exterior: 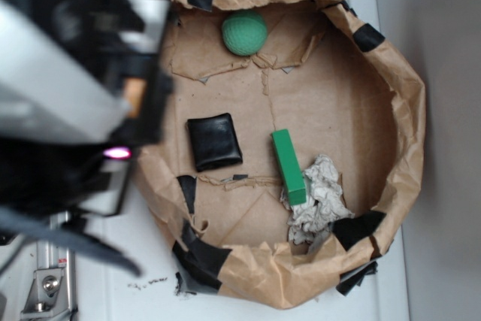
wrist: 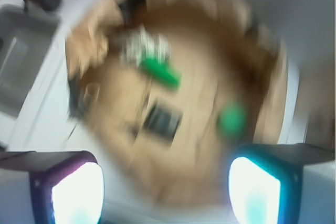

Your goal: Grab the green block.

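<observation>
The green block (exterior: 288, 165) is a long narrow bright green bar lying flat on the floor of a brown paper basin (exterior: 409, 133), right of centre, one end against crumpled grey paper (exterior: 319, 201). In the blurred wrist view the block (wrist: 160, 72) shows far ahead. My gripper (wrist: 165, 192) is open and empty, its two glowing fingertips (wrist: 79, 192) wide apart, high above the basin. In the exterior view the arm (exterior: 83, 88) is a blurred mass at the left, over the basin rim; its fingers show there, blurred too.
A black pouch (exterior: 214, 140) lies left of the block. A round dimpled pale green ball (exterior: 244, 32) sits at the basin's far edge. Black tape patches (exterior: 199, 253) mark the rim. The basin stands on a white table (exterior: 135, 291).
</observation>
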Available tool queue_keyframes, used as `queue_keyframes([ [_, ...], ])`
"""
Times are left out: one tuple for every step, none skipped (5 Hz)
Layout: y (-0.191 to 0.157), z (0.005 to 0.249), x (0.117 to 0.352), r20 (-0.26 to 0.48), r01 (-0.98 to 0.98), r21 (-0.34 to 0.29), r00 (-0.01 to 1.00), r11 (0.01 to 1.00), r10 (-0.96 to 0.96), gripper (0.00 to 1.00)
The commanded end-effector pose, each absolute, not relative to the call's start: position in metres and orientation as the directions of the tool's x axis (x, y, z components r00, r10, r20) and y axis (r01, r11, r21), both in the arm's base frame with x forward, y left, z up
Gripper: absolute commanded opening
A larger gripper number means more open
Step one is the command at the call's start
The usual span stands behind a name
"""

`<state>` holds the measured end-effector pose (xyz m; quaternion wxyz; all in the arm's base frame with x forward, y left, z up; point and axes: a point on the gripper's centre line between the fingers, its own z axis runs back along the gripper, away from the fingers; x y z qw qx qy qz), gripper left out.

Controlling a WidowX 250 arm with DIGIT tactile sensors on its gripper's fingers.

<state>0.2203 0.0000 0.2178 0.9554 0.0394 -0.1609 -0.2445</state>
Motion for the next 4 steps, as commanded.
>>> queue_keyframes([
  [-0.011, 0.134, 0.306, 0.32, 0.735, 0.174, 0.587, 0.655, -0.744, 1.0],
  [-0.027, 0.099, 0.304, 0.322, 0.86, 0.069, 0.46, 0.505, -0.828, 1.0],
  [-0.043, 0.081, 0.282, 0.275, 0.937, 0.034, 0.326, 0.348, -0.905, 1.0],
  [-0.045, 0.07, 0.272, 0.235, 0.95, 0.027, 0.295, 0.31, -0.926, 1.0],
])
